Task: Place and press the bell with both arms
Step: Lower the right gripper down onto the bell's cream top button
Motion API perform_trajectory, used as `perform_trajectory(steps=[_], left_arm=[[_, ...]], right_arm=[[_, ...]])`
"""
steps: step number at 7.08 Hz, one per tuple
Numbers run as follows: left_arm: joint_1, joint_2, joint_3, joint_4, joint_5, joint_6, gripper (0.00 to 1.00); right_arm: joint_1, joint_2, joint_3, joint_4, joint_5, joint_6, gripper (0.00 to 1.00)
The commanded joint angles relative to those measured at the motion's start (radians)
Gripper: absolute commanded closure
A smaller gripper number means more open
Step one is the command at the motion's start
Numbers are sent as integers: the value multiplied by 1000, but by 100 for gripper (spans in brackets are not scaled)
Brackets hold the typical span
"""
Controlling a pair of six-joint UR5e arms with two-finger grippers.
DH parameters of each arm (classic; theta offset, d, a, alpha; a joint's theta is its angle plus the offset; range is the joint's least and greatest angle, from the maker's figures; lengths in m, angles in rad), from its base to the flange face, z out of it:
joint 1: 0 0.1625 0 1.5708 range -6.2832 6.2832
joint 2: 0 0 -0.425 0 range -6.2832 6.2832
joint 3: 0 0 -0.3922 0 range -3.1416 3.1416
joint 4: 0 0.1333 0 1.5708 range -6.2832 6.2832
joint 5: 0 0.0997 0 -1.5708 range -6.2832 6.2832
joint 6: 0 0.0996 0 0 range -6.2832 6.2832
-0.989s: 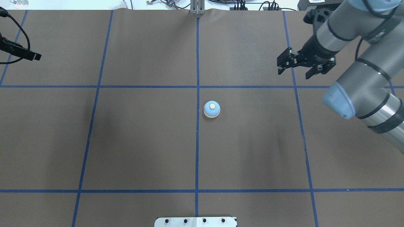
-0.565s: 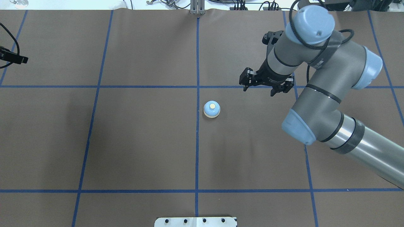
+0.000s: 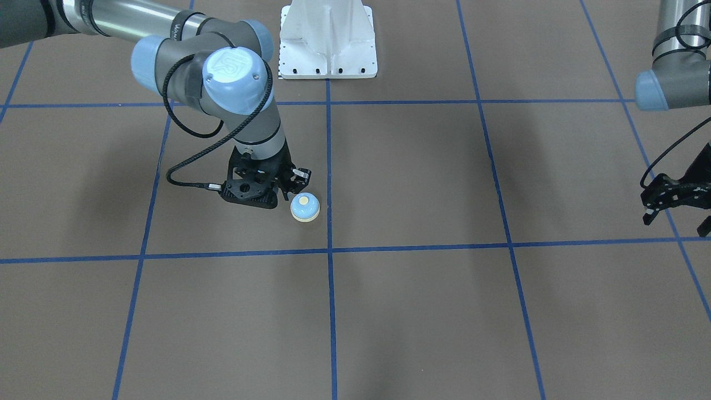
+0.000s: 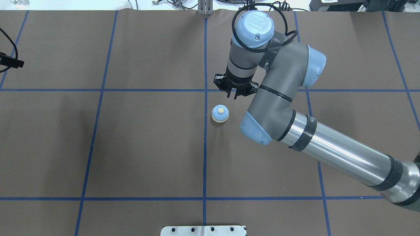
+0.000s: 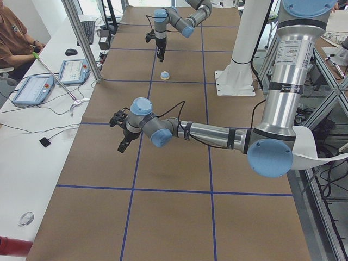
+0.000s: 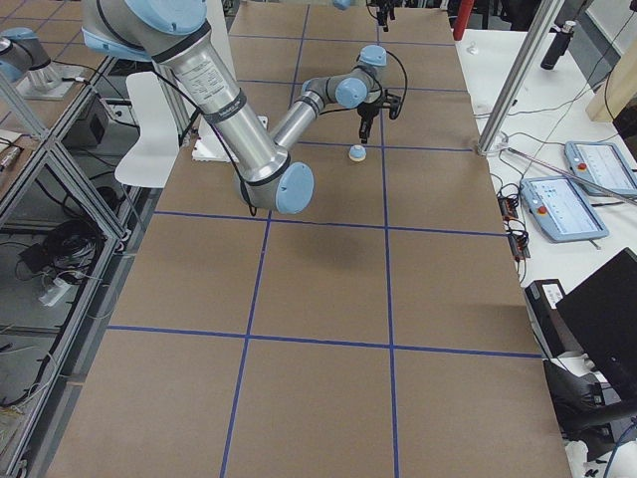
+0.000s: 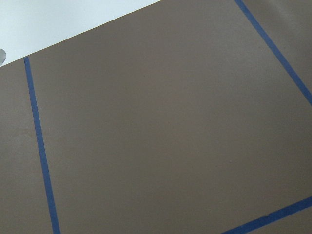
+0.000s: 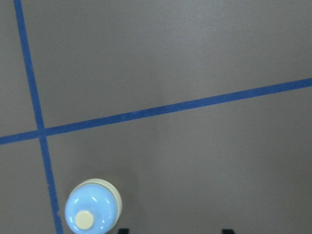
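The light-blue bell (image 4: 220,113) with its cream button stands upright on the brown mat beside the centre tape line; it also shows in the front view (image 3: 305,207) and low left in the right wrist view (image 8: 92,208). My right gripper (image 4: 237,95) hangs partly open, closing, just beyond the bell and slightly to its right, pointing down, not touching it (image 3: 290,184). My left gripper (image 3: 675,216) is open and empty far off at the table's left side; only its edge (image 4: 11,62) shows in the overhead view.
The white bolted pedestal (image 3: 328,50) stands at the robot's side of the table. Blue tape lines (image 4: 205,147) split the mat into squares. A metal post (image 4: 205,8) stands at the far edge. An operator and tablets (image 5: 32,89) are beside the table.
My right arm has swung left from the far right of the table to just beyond the bell, gripper now closing. My left gripper has drawn further left. The bell has not moved.
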Motion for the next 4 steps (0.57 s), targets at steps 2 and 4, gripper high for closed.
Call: perform_trajectory(steps=[2,4], left_arm=[[0,-1,5,1,0,0,0],[2,-3,4,1,0,0,0]], right_arm=[[-29,54,-116,23,-3,-9,100],[-33,65,-180,90,-3,-7,100]])
